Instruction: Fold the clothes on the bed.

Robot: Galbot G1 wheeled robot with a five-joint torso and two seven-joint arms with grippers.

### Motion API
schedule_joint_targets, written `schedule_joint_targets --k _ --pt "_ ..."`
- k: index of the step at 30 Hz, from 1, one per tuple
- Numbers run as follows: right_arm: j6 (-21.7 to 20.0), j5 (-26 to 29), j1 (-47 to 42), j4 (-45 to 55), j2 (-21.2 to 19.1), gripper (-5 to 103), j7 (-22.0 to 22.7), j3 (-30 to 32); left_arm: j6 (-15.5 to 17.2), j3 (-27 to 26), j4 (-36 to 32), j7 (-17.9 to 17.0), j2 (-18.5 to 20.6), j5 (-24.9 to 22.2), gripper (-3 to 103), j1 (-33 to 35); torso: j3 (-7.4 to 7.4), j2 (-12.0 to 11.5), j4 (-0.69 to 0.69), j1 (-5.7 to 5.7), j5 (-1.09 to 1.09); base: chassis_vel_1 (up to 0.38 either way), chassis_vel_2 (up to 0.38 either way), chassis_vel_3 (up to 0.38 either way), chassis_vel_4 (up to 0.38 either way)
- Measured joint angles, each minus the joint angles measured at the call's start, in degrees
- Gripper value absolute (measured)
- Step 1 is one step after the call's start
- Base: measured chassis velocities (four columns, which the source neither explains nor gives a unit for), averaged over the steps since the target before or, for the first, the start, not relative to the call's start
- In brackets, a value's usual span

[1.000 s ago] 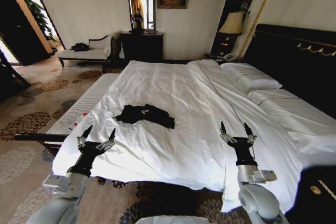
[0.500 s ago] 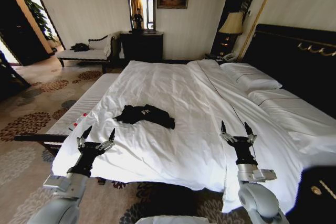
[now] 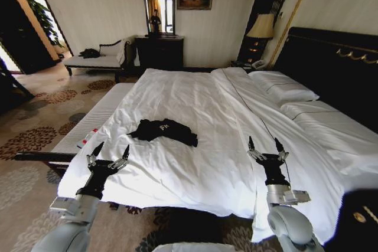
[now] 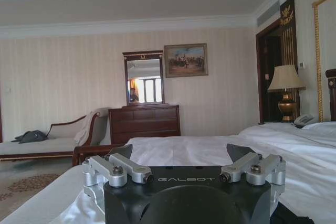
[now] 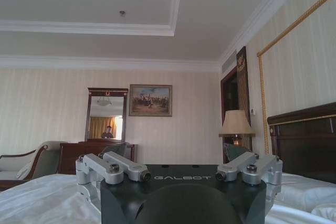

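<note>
Black T-shirt (image 3: 163,130) lies crumpled mid-bed (image 3: 195,95), untouched. Left gripper (image 3: 108,156) and right gripper (image 3: 267,148) hover at near edge, fingers spread, empty. Folding not begun; next move likely calls for reaching forward to shirt.

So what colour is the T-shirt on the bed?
Black, with small white lettering; the T-shirt shows best in the head view.

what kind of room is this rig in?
Likely a hotel bedroom: a very large bed with white sheets and pillows against a dark wooden headboard, a bedside table lamp with a cream shade, and a dark wooden dresser under a framed mirror.
</note>
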Motion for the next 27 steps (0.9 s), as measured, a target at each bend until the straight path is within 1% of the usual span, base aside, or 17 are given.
schedule_joint_targets --k 8,27 --pt "0.34 -0.17 -0.3 0.22 0.2 100 0.02 0.09 -0.02 -0.13 -0.11 -0.06 0.02 -0.01 100 0.09 0.0 0.0 0.0 0.0 0.0 0.0 0.0 0.0 0.0" --pt "0.61 -0.25 -0.73 0.81 0.37 100 0.01 0.29 -0.19 -0.25 -0.58 -0.14 -0.37 -0.04 100 0.28 0.0 0.0 0.0 0.0 0.0 -0.013 0.068 0.009 -0.071"
